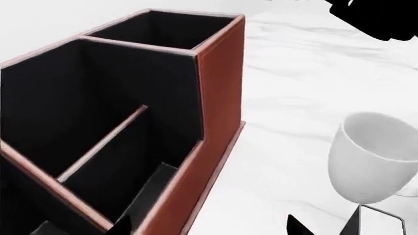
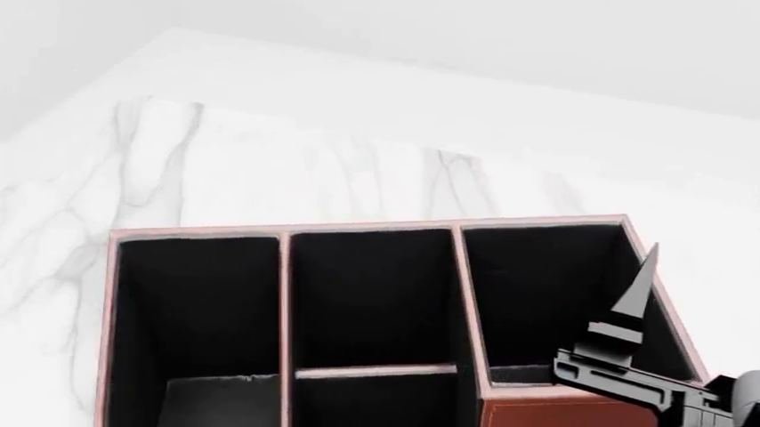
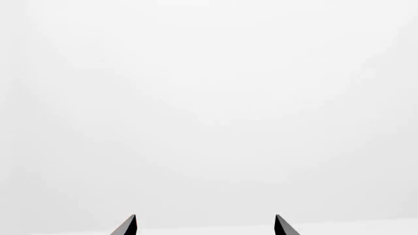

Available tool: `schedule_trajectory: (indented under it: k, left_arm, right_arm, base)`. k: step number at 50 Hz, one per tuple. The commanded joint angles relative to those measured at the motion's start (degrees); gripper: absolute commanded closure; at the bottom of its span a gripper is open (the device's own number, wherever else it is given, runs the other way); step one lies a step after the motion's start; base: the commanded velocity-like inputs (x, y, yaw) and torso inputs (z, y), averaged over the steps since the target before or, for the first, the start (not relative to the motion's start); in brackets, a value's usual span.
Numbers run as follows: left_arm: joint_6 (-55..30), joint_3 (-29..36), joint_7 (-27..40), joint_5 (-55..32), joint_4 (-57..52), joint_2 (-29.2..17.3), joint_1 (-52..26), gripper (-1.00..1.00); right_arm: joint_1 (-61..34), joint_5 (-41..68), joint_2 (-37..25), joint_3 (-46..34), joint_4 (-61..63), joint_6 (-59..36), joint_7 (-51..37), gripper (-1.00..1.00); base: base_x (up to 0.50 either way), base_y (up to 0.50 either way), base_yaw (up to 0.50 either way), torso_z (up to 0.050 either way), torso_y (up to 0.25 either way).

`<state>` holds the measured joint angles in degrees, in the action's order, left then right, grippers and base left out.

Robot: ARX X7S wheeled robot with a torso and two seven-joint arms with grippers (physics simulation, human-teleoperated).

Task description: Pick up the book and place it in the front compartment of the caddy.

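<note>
- Leather-look caddy (image 2: pixel 558 414) stands on the marble tabletop (image 2: pixel 238 160), white mug (image 1: pixel 375 156) just beside it
- Right gripper (image 3: pixel 205 226) fingers spread, facing blank white
- Left gripper (image 1: pixel 209 229) is open
- Book cannot be made out

Not much of the robot shows tbh. The right gripper (image 2: pixel 629 307) is dark grey, blocky and stepped at the base, tapering to a sharp pointed finger. The right wrist view just catches two thin black fingertips (image 3: pixel 127 226), wedge-shaped.
</note>
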<state>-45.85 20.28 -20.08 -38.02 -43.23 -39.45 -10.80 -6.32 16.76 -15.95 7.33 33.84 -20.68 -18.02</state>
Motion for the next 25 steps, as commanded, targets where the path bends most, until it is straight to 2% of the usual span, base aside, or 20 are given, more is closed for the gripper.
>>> schedule_trajectory:
  k: [1,13,25]
  left_arm:
    - [-5.59,2.63,-3.39,-4.27,-2.17,-2.42,-2.37,-1.0]
    - [-7.91,1.38,-5.21,-10.26,-3.23,-3.25,-3.41,-1.0]
    - [-8.08,3.16,-6.9,-10.99,-4.27,-3.92,-3.2,-1.0]
  right_arm:
    - [0.15,0.16,-0.33,0.42,-0.32,0.3,-0.39,-1.0]
    - [0.33,-0.24,-0.59,-0.24,-0.6,0.76,-0.54,-1.0]
    - [1.08,-0.93,-0.67,-0.71,-1.56,2.6,-0.45,-1.0]
  base:
    - [0.0,0.0,0.0,0.0,0.0]
    - [0.0,0.0,0.0,0.0,0.0]
    - [0.0,0.0,0.0,0.0,0.0]
